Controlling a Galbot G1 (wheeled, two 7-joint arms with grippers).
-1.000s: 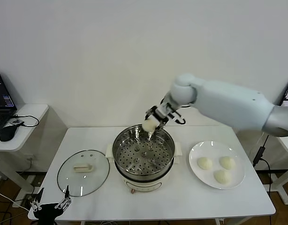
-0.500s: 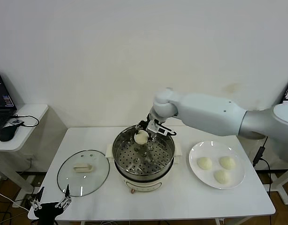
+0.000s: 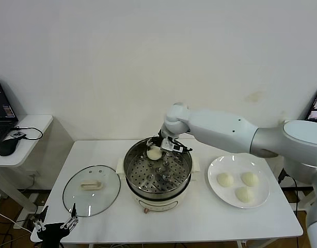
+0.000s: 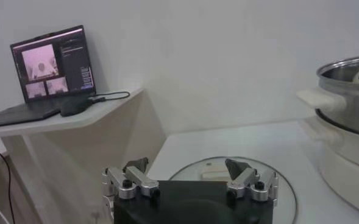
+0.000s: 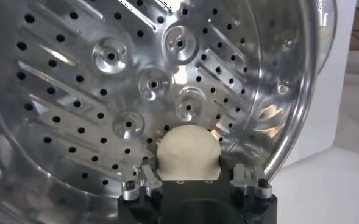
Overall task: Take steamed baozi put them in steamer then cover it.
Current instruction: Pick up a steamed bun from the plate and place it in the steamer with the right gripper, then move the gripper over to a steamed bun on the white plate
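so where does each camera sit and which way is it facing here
Head view: on the robot's head, looking forward and down at the table; shows the right arm over the steamer and the left gripper parked at the table's near left corner.
Left wrist view: on the left wrist, looking across the cover towards a laptop; shows the left gripper's open fingers.
Right wrist view: on the right wrist, looking down into the steamer at a baozi between the right gripper fingers.
All three share the steamer.

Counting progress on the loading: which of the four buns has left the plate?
The bun at the right claw, over the far side of the steamer; the other three buns lie on the white plate.
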